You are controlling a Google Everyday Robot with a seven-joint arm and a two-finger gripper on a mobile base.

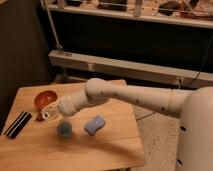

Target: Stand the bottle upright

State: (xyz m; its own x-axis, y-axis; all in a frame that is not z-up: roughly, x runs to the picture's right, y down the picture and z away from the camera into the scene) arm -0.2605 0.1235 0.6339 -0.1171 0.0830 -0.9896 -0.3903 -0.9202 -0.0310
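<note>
My gripper (46, 116) is well above the left part of the wooden table (112, 150), just in front of the red bowl. It is shut on the bottle (50, 113), a small pale see-through shape showing at the fingers. The wrist hides most of the bottle, so I cannot tell whether it lies flat or is tilted. The white arm reaches in from the right.
A red bowl (45, 98) sits right behind the gripper. A small blue cup (64, 129) stands just to its front right, with a flat blue sponge pad (94, 125) beyond that. A black striped object (18, 124) lies at the table's left edge.
</note>
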